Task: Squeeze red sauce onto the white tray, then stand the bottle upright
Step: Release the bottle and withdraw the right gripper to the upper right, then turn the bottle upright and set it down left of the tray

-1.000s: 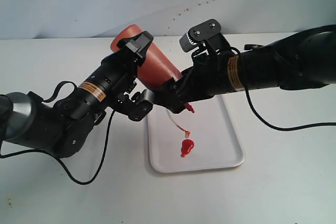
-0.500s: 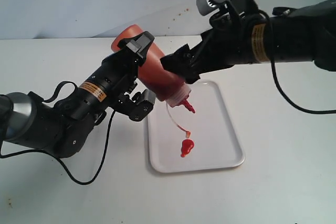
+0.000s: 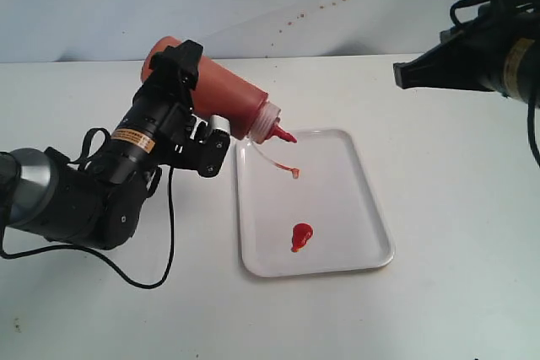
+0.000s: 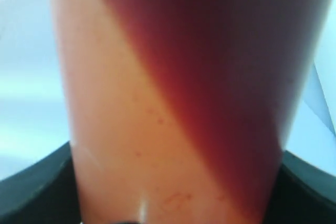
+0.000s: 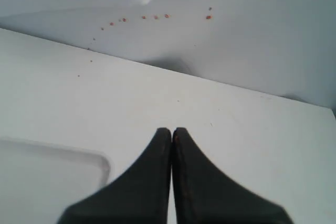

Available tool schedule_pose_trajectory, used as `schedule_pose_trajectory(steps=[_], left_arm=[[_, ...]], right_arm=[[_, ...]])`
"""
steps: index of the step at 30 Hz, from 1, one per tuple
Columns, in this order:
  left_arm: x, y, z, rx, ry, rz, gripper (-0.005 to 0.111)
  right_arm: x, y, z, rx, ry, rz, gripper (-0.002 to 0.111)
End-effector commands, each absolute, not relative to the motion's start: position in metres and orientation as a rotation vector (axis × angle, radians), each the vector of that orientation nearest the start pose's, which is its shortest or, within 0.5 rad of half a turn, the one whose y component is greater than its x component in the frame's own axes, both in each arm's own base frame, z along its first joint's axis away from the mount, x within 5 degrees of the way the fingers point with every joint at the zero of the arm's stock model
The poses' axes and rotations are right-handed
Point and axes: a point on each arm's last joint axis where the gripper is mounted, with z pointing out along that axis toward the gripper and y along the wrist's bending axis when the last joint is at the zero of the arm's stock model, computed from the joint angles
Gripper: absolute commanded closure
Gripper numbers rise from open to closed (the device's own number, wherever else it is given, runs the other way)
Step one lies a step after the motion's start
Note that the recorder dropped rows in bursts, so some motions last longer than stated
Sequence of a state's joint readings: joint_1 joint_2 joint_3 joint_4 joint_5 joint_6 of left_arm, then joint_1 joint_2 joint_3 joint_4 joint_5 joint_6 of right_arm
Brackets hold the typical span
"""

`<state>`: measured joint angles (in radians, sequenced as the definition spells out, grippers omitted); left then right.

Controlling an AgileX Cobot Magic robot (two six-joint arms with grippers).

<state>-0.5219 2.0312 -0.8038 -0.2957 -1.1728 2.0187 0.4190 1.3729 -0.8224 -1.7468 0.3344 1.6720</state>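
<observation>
The red-orange squeeze bottle [image 3: 221, 97] is tilted, its red nozzle [image 3: 282, 133] pointing down toward the far left corner of the white tray [image 3: 354, 183]. Its small cap [image 3: 294, 173] dangles on a thin tether over the tray. My left gripper [image 3: 198, 128] is shut on the bottle's body, which fills the left wrist view [image 4: 173, 108]. A glossy blob of red sauce [image 3: 301, 234] lies on the tray near its front. My right gripper [image 3: 403, 75] hangs high at the far right, well clear of the bottle, its fingers pressed together [image 5: 172, 131] with nothing between them.
The back wall [image 3: 278, 6] carries small red splatter spots. A corner of the tray's rim [image 5: 102, 160] shows in the right wrist view. Bare white tabletop [image 3: 456, 208] lies right of the tray and in front of it.
My right gripper has pulled away from the bottle, up and to the right. The left gripper has moved the bottle back and left, less steeply tipped. The sauce blob stays put.
</observation>
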Motion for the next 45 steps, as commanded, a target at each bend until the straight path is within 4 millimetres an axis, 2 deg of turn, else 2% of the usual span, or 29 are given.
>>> schedule_pose_trajectory(steps=[1, 6, 11, 12, 14, 17, 21, 25, 35, 39, 45], left_arm=[[0.335, -0.16, 0.153, 1.355, 0.905, 1.239, 0.107], [0.332, -0.154, 0.161, 1.253, 1.001, 1.181, 0.107], [0.308, -0.14, 0.173, 1.167, 1.077, 1.058, 0.107], [0.3, -0.135, 0.174, 1.066, 1.165, 0.937, 0.107], [0.282, -0.127, 0.166, 0.999, 1.255, 0.771, 0.107], [0.267, -0.119, 0.154, 0.954, 1.351, 0.663, 0.107], [0.252, -0.11, 0.142, 0.887, 1.461, 0.537, 0.107], [0.241, -0.109, 0.135, 0.886, 1.495, 0.444, 0.107], [0.239, -0.115, 0.134, 0.842, 1.508, 0.303, 0.107], [0.239, -0.115, 0.134, 0.831, 1.513, 0.284, 0.107], [0.245, -0.104, 0.136, 0.742, 1.542, 0.167, 0.107]], right_arm=[[0.28, 0.086, 0.279, -0.201, 1.934, -0.141, 0.108], [0.285, 0.067, 0.279, -0.103, 1.944, -0.158, 0.108], [0.292, 0.037, 0.275, 0.058, 1.984, -0.071, 0.108], [0.293, 0.034, 0.275, 0.09, 1.985, -0.055, 0.108], [0.292, 0.039, 0.274, 0.058, 2.0, -0.002, 0.108], [0.291, 0.049, 0.272, -0.008, 2.029, 0.104, 0.108], [0.289, 0.056, 0.27, -0.058, 2.048, 0.183, 0.108], [0.287, 0.063, 0.269, -0.149, 2.059, 0.23, 0.108], [0.288, 0.066, 0.265, -0.218, 2.071, 0.23, 0.108], [0.296, 0.067, 0.247, -0.225, 2.131, 0.224, 0.108], [0.307, 0.067, 0.219, -0.264, 2.21, 0.157, 0.108]])
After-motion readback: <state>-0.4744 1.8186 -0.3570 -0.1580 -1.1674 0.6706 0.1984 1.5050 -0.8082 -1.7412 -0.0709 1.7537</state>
